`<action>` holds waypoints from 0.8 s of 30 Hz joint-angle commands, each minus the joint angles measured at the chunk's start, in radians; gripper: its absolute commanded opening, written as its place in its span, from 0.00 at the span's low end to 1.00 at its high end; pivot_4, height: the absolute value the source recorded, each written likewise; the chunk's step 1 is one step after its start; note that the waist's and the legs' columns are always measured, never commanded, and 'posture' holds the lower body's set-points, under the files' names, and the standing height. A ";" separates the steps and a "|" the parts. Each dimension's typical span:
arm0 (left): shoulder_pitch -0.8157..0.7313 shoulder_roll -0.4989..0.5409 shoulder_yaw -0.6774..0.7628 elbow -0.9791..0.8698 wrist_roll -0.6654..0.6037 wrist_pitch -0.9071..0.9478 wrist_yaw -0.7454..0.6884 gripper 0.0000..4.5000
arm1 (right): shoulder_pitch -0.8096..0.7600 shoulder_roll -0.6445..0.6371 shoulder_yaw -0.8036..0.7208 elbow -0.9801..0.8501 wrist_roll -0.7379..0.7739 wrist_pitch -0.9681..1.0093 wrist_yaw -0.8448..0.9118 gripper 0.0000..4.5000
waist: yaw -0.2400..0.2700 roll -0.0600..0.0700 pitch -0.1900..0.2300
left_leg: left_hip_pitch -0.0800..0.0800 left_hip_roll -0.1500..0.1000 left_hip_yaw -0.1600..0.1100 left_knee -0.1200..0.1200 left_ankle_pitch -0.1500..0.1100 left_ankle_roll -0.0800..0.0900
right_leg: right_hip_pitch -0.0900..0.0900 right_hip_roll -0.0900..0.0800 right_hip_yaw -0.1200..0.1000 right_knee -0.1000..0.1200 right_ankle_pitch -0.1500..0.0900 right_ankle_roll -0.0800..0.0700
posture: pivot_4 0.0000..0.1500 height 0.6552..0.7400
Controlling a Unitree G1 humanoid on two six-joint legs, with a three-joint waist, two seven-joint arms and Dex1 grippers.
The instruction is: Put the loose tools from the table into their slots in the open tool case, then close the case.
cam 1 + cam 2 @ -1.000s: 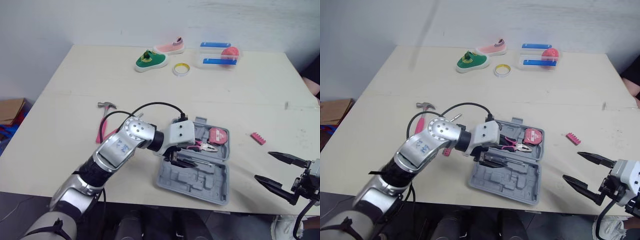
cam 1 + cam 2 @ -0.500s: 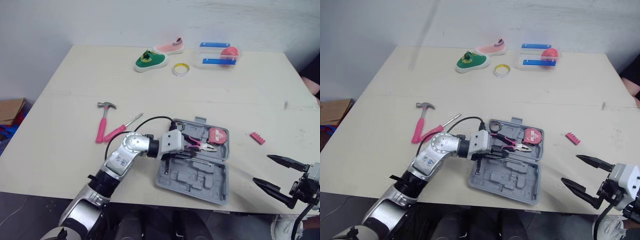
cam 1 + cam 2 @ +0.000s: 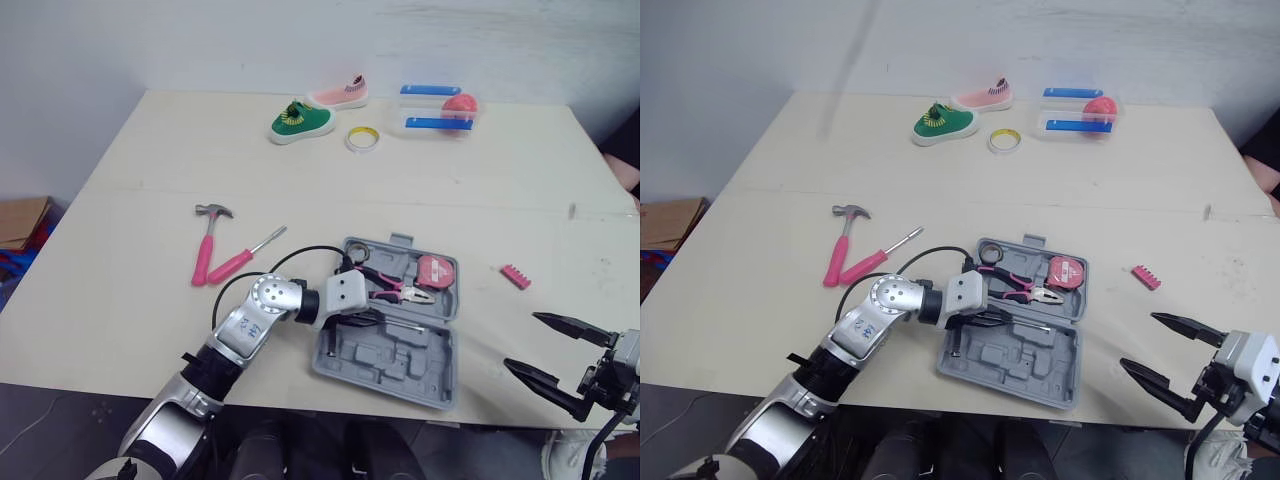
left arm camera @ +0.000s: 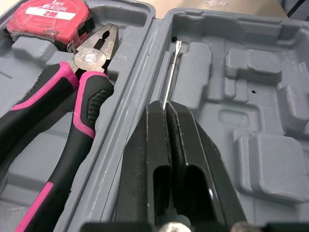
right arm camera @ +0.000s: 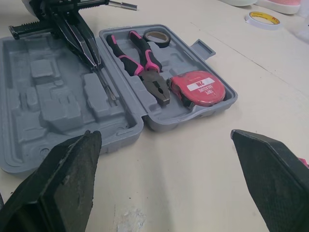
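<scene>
The open grey tool case lies near the table's front edge. Its far half holds pink-handled pliers, a red tape measure and a black tape roll. My left gripper is shut and low over the case's middle. A thin metal shaft lies in a slot and runs out from its fingertips; whether it is pinched is unclear. A pink-handled hammer and a pink-handled screwdriver lie loose to the case's left. A pink bit holder lies to its right. My right gripper hangs open at the front right, holding nothing.
At the table's far side are a green shoe, a pink shoe, a yellow tape ring and a clear box with blue clips. A cardboard box sits on the floor off the left edge.
My left gripper has shut, and its arm has dropped lower and drawn back toward the case's left edge. The right gripper has barely moved.
</scene>
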 commanded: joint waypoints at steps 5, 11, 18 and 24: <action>-0.012 0.018 -0.063 -0.012 0.050 0.150 -0.020 0.01 | 0.006 0.016 -0.016 -0.032 0.013 -0.014 -0.003 1.00 | 0.000 0.000 -0.001 | 0.000 0.000 0.000 0.000 0.000 0.000 | 0.001 0.000 0.000 0.000 0.000 0.000 | 1.00 1.00; -0.009 0.062 -0.140 -0.063 0.098 0.344 -0.013 0.01 | -0.004 0.023 -0.007 -0.035 0.016 -0.016 0.000 1.00 | -0.001 -0.002 -0.010 | 0.001 0.000 0.000 -0.001 0.000 0.000 | 0.001 0.000 0.000 -0.001 0.000 0.000 | 1.00 1.00; 0.005 0.057 -0.152 -0.080 0.111 0.387 0.047 0.01 | -0.006 0.045 -0.001 -0.028 0.009 -0.026 -0.007 1.00 | 0.000 -0.002 -0.015 | 0.014 0.001 0.000 -0.004 -0.002 -0.001 | 0.012 0.000 0.001 -0.002 -0.002 -0.003 | 1.00 1.00; 0.038 0.020 0.022 -0.127 -0.061 0.147 -0.014 0.01 | -0.006 0.049 -0.004 -0.026 0.010 -0.029 -0.006 1.00 | -0.003 0.002 -0.017 | 0.016 0.002 0.000 -0.005 -0.004 0.000 | 0.016 -0.001 0.001 -0.005 -0.003 -0.004 | 1.00 1.00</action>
